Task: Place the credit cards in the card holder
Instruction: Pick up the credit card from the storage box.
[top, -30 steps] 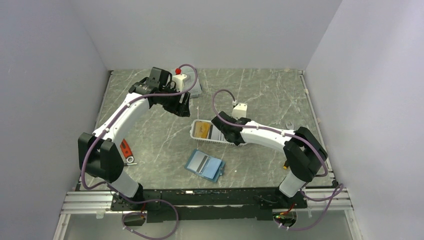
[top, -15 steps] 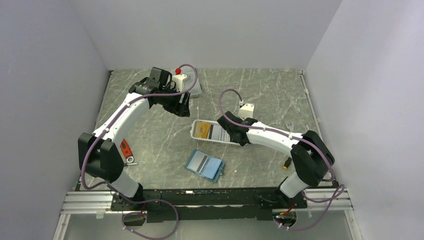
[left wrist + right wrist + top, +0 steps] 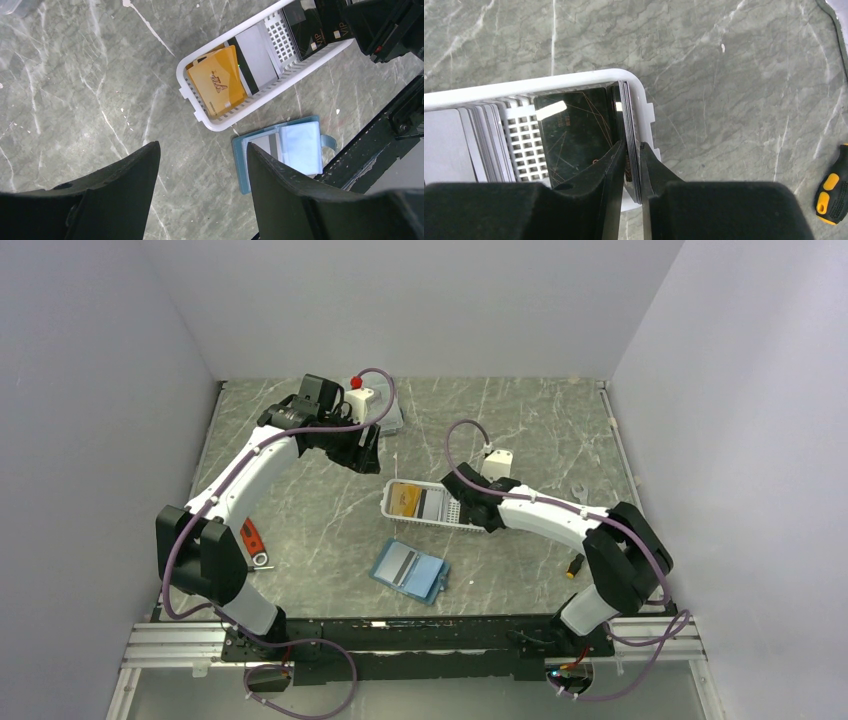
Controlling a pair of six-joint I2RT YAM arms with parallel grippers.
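Your right gripper (image 3: 632, 147) seems pinched on upright credit cards (image 3: 625, 110) in the basket (image 3: 524, 86), right end; left gripper (image 3: 202, 152) spread wide.

basket wall (image 3: 644, 112) against cards (image 3: 625, 110) (tight), bare table (image 3: 330, 510) around card holder (image 3: 410, 573)

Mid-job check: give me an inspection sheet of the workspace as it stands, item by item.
Surface: grey marbled table top, no spills seen.
Job's things: credit cards in the white basket, gold card at one end, black cards at the other; card holder open flat beside the basket, one pale striped card showing in it.
Clutter: red-handled tool by the left arm; yellow-black screwdriver by the right arm; clear box at the far side.
Grippers: left gripper open, empty; right gripper pinching upright credit cards at the basket's end wall.
Cables: purple cables looped over the arms, clear of the things.
Surroundings: plain pale walls; a wrench also lies on the table by the right arm.
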